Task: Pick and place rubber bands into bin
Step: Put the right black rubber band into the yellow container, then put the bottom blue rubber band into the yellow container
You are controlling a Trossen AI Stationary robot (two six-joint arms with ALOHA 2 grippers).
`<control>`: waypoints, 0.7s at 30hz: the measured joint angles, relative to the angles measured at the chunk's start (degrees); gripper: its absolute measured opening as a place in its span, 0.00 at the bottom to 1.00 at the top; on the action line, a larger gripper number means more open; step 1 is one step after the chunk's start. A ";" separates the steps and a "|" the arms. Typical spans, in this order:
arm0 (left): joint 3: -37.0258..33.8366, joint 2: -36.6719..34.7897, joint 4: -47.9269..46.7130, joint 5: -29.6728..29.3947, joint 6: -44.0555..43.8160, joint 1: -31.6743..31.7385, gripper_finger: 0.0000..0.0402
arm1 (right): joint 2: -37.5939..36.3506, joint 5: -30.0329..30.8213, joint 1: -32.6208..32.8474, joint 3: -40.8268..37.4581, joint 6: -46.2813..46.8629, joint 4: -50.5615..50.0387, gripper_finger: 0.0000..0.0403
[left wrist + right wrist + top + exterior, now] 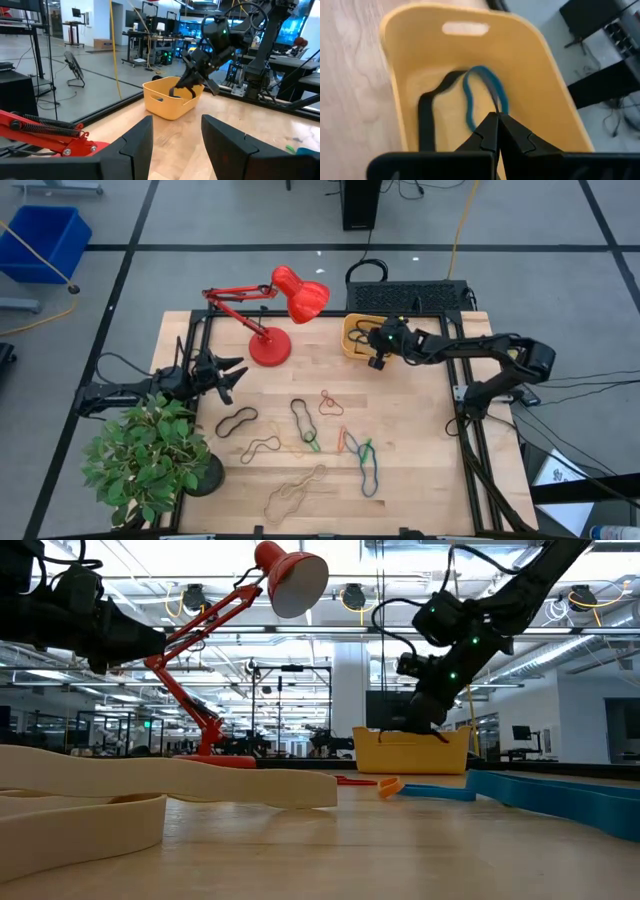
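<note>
The orange-yellow bin stands at the table's far right, right of the red lamp. My right gripper hangs over the bin, shut on a black rubber band. A blue rubber band lies on the bin's floor. Several more rubber bands lie flat mid-table: a black one, a tan one, a red one, a blue-green tangle and a large tan one. At the table's left edge, beside the plant, my left gripper waits, open and level. My right gripper pinches the black rubber band at one end of its loop between its two fingertips. The fingers come slanting down from the table's right side. The band hangs slack below them inside the bin; whether its lower end rests on the floor I cannot tell.
A red desk lamp stands at the far middle, its base left of the bin. A potted plant fills the near left corner. A dark keyboard-like unit sits behind the bin. A large blue bin is on the floor, far left.
</note>
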 joint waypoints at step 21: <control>0.00 -0.01 -0.02 -0.38 -0.42 0.00 0.43 | -0.21 6.25 0.01 0.00 0.96 2.37 0.32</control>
